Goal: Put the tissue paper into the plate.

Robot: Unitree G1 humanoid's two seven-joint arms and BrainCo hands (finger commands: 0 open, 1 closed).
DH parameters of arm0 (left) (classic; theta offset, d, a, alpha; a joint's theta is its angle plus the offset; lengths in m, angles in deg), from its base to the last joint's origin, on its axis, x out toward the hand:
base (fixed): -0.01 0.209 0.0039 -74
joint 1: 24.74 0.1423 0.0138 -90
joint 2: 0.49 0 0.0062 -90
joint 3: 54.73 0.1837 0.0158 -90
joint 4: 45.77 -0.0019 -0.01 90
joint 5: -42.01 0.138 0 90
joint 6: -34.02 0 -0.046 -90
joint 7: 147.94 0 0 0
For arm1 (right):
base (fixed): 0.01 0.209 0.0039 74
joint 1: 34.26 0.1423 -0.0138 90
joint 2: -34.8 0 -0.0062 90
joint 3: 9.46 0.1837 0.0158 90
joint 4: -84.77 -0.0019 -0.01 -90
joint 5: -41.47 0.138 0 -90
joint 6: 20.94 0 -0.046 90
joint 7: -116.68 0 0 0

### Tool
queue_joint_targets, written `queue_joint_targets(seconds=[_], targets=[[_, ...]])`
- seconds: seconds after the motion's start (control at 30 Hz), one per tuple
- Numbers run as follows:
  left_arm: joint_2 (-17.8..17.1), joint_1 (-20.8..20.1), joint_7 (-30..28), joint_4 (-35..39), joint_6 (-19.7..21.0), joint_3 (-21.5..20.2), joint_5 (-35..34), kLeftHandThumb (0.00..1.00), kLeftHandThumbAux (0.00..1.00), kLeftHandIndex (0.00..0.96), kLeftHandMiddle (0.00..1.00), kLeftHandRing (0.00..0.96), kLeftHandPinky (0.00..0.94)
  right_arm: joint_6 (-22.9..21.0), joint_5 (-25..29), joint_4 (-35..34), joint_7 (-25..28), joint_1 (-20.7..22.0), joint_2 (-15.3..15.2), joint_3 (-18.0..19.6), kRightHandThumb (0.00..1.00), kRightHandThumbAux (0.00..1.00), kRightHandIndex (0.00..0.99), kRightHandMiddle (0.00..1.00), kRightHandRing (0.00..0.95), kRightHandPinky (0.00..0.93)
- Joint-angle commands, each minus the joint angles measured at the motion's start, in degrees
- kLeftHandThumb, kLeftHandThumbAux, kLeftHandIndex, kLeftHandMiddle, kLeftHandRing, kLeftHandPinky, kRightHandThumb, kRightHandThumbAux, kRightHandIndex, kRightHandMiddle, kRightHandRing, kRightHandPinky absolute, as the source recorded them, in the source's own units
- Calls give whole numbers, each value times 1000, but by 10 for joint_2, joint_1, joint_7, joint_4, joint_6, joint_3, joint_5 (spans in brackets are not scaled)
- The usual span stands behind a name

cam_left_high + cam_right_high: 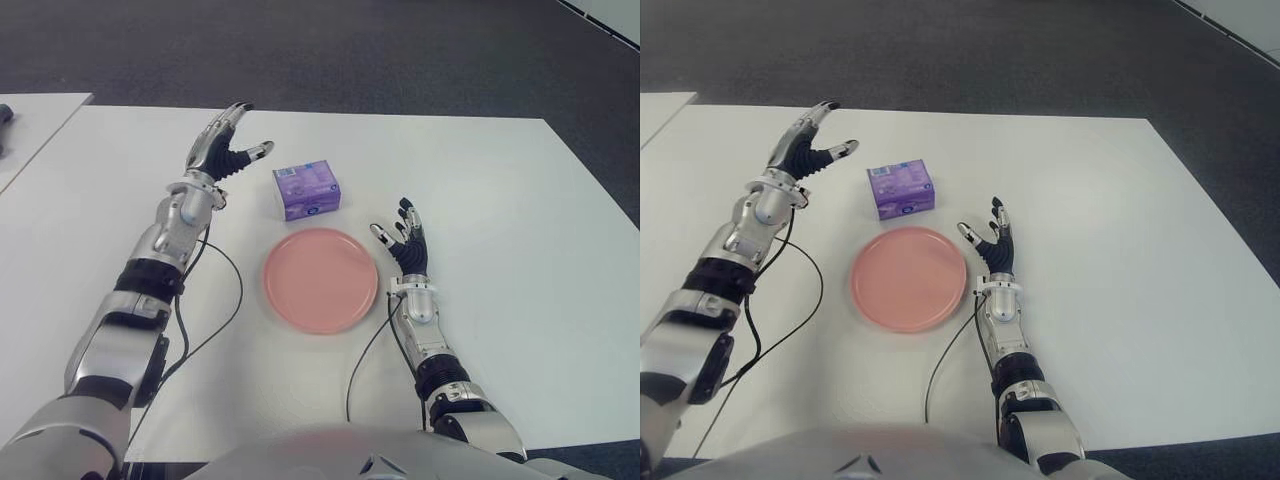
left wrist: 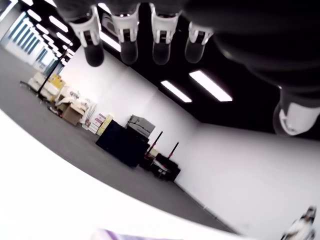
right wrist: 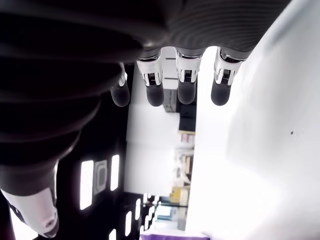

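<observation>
A purple tissue pack (image 1: pixel 307 191) lies on the white table (image 1: pixel 500 200), just beyond the pink plate (image 1: pixel 321 279), which holds nothing. My left hand (image 1: pixel 228 145) is raised to the left of the pack, fingers spread and holding nothing. To the right of the plate my right hand (image 1: pixel 403 240) points away from me with its fingers apart, also holding nothing. A sliver of the purple pack (image 2: pixel 125 235) shows at the edge of the left wrist view, below the spread fingers (image 2: pixel 127 45).
Black cables (image 1: pixel 220 320) trail from both arms across the table beside the plate. A second white table (image 1: pixel 30 120) stands at the far left. Dark carpet (image 1: pixel 350 50) lies beyond the far edge.
</observation>
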Motion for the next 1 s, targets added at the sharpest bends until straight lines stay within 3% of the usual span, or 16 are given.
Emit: queue_joint_targets(seconds=[0.03,0.3,0.5,1.0], targets=[[-18,-39,22,-44,-1,40,52,169,340,0,0,0,0,-15,11,24,14,-15,10,-2,82,668,0,0,0,1],[-27,-102,31,-122,-13,97,100,139,312,0,0,0,0,-23,31,19,41,-16,18,1,94,687,0,0,0,0],[-1,-155,37,-208,-22,138,118,137,306,0,0,0,0,-16,30,17,44,-18,22,0,100,683,0,0,0,0],[50,-196,69,-309,-39,216,147,84,315,0,0,0,0,-18,10,24,26,-16,25,-7,92,661,0,0,0,0]])
